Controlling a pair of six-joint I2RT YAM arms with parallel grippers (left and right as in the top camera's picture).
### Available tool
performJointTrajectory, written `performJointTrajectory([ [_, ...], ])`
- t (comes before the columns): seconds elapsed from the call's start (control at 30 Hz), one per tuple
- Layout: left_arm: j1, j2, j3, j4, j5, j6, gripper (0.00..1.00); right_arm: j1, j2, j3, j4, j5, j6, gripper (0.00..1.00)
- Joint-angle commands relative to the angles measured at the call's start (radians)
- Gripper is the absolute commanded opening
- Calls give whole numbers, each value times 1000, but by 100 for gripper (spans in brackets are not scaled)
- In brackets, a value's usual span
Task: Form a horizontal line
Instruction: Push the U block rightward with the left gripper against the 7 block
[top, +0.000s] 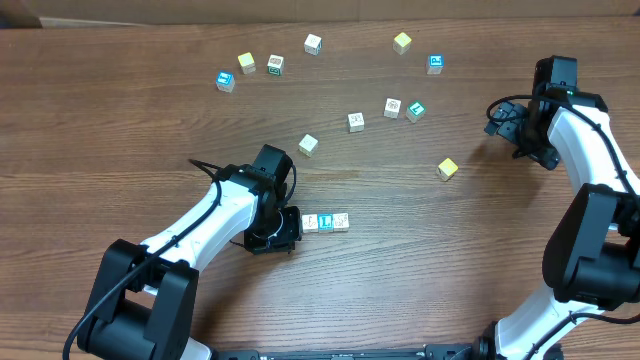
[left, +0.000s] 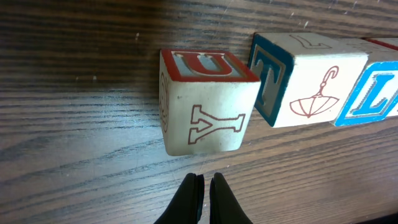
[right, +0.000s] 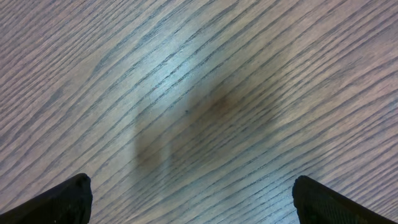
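1. Left arm is reaching in from the lower left of the table (top: 120, 150). The left gripper (top: 291, 226) is sitting low on the wood, just beside the left end of the horizontal line (top: 326, 222).
2. In the left wrist view, the left gripper's fingertips (left: 194, 186) are pressing together, fully closed and gripping nothing. They are pointing at the U/Y cube (left: 208, 102), with a small gap between tips and cube.
3. The horizontal line is lying near the table's centre, slightly toward the near edge, and running left-right. The overhead view is showing three cubes side by side clear of the gripper.
4. Up close, the U/Y cube is sitting slightly twisted against the row, its right corner at the umbrella cube (left: 308, 81); I cannot tell whether they are touching. The umbrella cube is butting against the blue L cube (left: 373, 93).
5. Loose cubes are lying scattered across the far half of the table, well apart from the row: a blue-faced cube (top: 225, 81), a yellow cube (top: 246, 62), a pale cube (top: 308, 145), a teal cube (top: 415, 111) and another yellow cube (top: 447, 169), among others.
6. Right arm is bending in at the right edge, with the right gripper (top: 498, 115) hovering far from the row.
7. In the right wrist view, the right gripper's fingers (right: 62, 200) are standing wide apart over bare wood, holding nothing.
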Motion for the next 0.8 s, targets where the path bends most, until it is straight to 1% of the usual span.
performJointTrajectory([
  [0.0,3,2,23,0,13,-10,4,0,-21,21,5,3,-1,100],
  [0.77,2,2,23,21,3,-28,4,0,-21,21,5,3,-1,100],
])
